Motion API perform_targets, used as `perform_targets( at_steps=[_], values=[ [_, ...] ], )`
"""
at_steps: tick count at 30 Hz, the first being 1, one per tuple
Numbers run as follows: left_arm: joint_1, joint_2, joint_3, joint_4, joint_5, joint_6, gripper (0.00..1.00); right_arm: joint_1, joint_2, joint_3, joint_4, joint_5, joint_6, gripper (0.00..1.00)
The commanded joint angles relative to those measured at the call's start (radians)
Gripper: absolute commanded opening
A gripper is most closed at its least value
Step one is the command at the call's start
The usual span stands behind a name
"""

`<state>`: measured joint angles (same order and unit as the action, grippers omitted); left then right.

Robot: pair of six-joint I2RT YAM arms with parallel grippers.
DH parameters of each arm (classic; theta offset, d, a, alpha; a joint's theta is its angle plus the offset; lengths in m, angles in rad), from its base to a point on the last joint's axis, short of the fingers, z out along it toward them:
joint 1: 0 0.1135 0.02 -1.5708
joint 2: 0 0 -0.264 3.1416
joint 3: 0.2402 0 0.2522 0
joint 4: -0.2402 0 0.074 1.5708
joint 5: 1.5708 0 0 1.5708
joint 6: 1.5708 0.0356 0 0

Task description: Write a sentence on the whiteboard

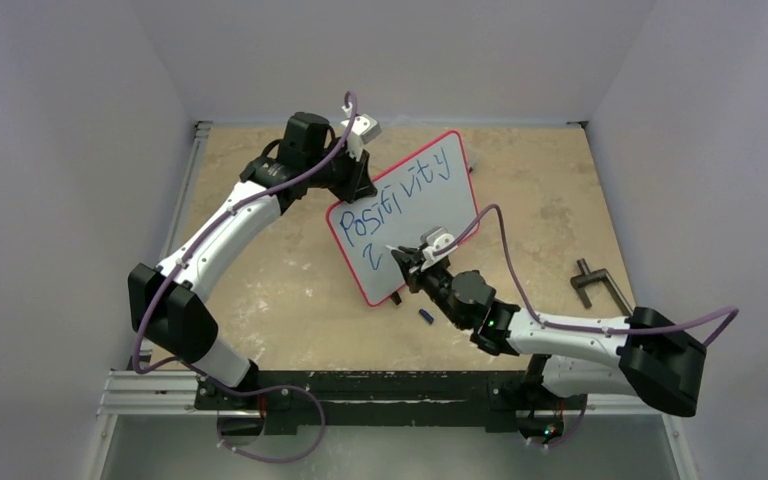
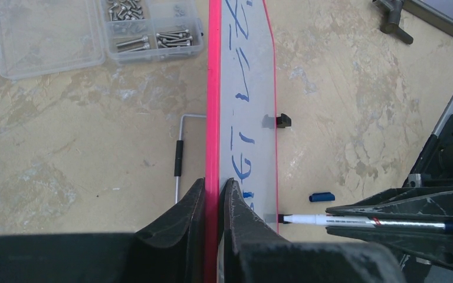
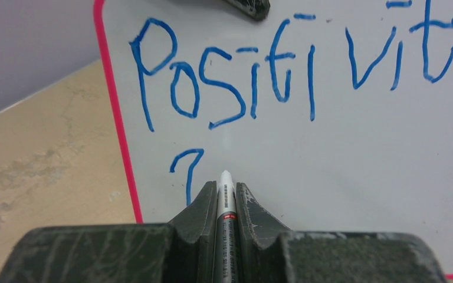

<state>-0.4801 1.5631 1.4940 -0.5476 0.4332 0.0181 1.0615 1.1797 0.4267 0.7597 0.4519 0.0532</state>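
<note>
One whiteboard [image 1: 405, 215] stands propped at mid-table, reading "Positivity" in blue, with one hooked stroke like a "2" beneath. The left gripper [image 2: 214, 197] pinches its red upper edge between its fingers; the right gripper [image 3: 226, 197] pinches one white marker [image 3: 225, 183], barrel print illegible, tip aimed just right of that stroke. One blue cap [image 2: 321, 196] lies near the board's two black feet [image 2: 283, 121]

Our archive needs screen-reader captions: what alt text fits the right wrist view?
The right gripper holds a white marker, tip aimed at the red-framed whiteboard just below blue handwriting reading "Positivit", beside a hook-shaped blue stroke starting a second line. Tan table shows at left.
</note>
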Motion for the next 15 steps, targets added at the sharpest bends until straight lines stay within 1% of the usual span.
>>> perform_targets(
  at_steps=[1, 15],
  values=[
    [-0.007, 0.012, -0.026, -0.127, -0.106, 0.070, 0.00, -0.001, -0.046, 0.053, 0.001, -0.067, 0.008, 0.00],
    [-0.008, 0.005, -0.029, -0.127, -0.105, 0.069, 0.00, 0.000, 0.047, 0.130, 0.023, -0.120, 0.017, 0.00]
  ],
)
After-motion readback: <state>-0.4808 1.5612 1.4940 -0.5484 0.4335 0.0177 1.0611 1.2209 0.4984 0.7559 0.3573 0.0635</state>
